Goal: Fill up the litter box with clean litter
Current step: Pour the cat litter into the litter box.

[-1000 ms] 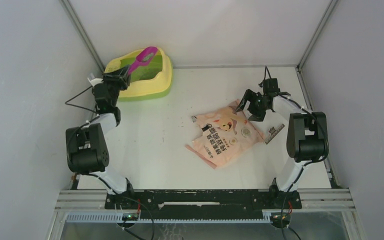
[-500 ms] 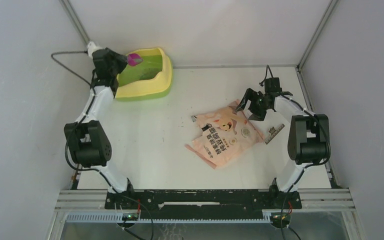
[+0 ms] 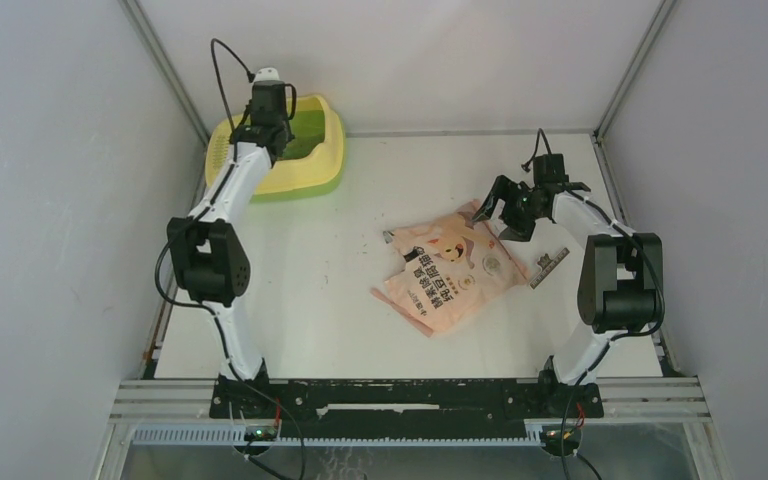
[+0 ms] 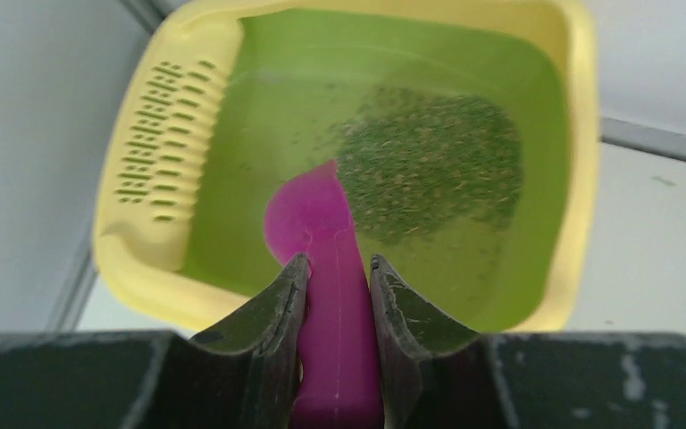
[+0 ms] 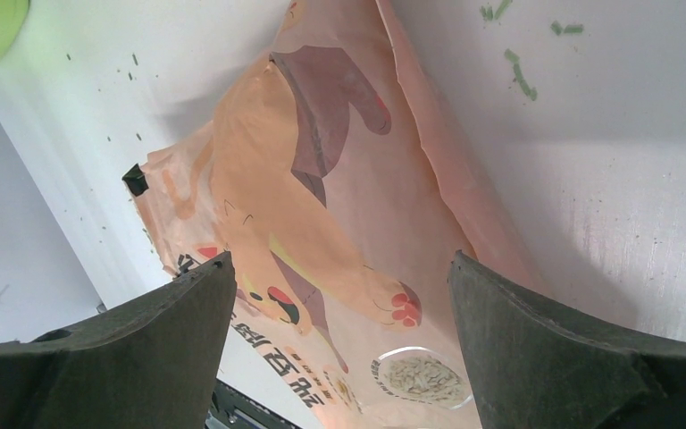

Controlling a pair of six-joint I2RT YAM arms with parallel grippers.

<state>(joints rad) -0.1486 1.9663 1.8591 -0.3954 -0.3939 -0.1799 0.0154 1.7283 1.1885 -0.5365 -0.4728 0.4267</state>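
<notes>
We see the litter box (image 3: 328, 150) in the far left corner of the table (image 3: 300, 300), with its slotted grille at the left end. The left gripper (image 4: 337, 261) hangs above the near rim of the box. Its jaws are narrow and closed on the handle of a magenta scoop (image 4: 308, 214), whose blade points into the green basin. The clean litter (image 4: 429, 165) lies as a patch of dark specks on the basin floor, just right of the scoop tip. The right gripper (image 5: 339, 268) has its jaws wide apart and holds nothing. It is above the far right part of a flat pink-orange bag (image 3: 440, 275), which lies on the right half of the table, well apart from the box. A few specks are scattered on the table near the bag.
</notes>
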